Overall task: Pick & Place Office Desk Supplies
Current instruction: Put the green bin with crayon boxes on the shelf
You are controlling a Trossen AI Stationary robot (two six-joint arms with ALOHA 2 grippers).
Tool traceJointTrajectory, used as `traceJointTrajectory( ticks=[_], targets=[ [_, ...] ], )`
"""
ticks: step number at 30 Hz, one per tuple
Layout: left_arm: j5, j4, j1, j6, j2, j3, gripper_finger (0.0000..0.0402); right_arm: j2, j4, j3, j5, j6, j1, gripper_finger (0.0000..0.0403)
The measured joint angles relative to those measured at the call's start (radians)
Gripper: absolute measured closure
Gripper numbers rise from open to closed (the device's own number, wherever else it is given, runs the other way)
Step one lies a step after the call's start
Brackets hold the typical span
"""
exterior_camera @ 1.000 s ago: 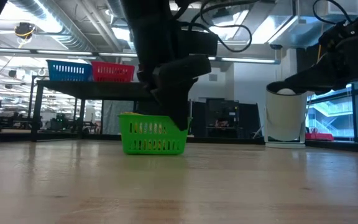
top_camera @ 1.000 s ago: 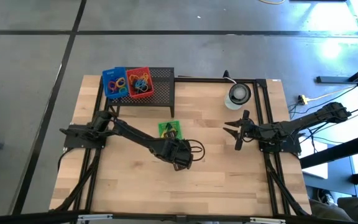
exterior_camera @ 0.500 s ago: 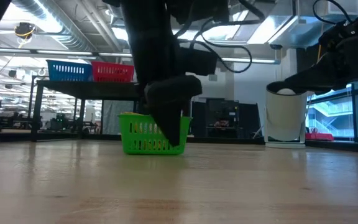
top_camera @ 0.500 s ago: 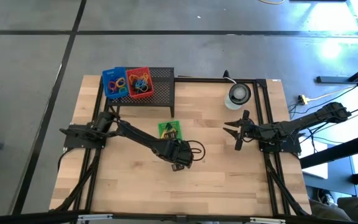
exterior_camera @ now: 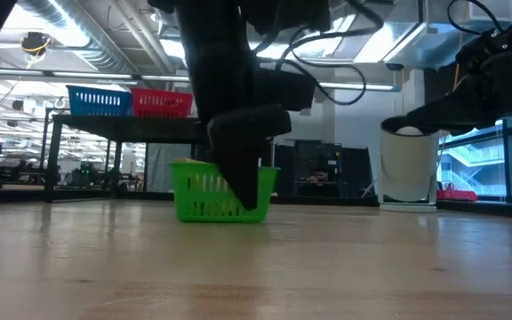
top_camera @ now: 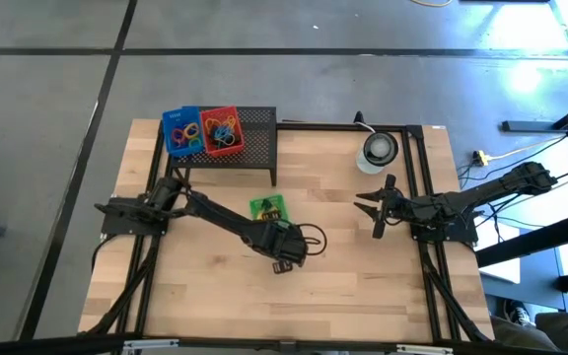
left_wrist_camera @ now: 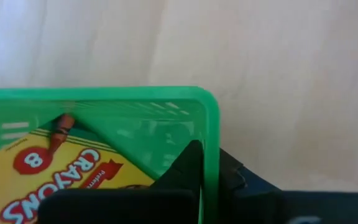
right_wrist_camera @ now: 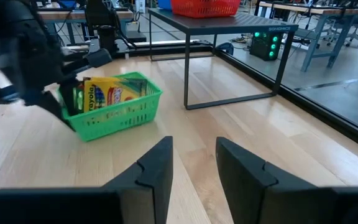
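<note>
Now mid-bench, we see the left gripper has snapped together on the green basket wall, crayon boxes inside; ready to lift. Right gripper, jaws apart, waits nr right edge.

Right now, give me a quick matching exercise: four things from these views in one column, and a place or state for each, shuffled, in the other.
Things:
1. green basket
2. red basket
3. left hand
4. right hand

Places or states:
A. on top of the black wire-mesh rack
B. shut on the green basket's wall
C. on the table, holding a crayon box
D. open, hovering, holding nothing

Pairs: 1-C, 2-A, 3-B, 4-D
</note>
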Motion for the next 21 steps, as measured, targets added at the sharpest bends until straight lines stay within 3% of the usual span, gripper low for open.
traceJointTrajectory(
  ticks=[11, 15, 21],
  targets=[
    [0.001, 0.175, -0.037, 0.288, -0.004, 0.000, 0.0399, 0.000, 0.000, 0.000, 0.000, 0.000, 0.000, 0.0280],
    [0.012, 0.141, -0.025, 0.358, -0.007, 0.041, 0.0400, 0.000, 0.000, 0.000, 0.000, 0.000, 0.000, 0.0280],
    [0.049, 0.004, 0.006, 0.432, -0.008, 0.220, 0.0400, 0.000, 0.000, 0.000, 0.000, 0.000, 0.000, 0.0280]
  ],
)
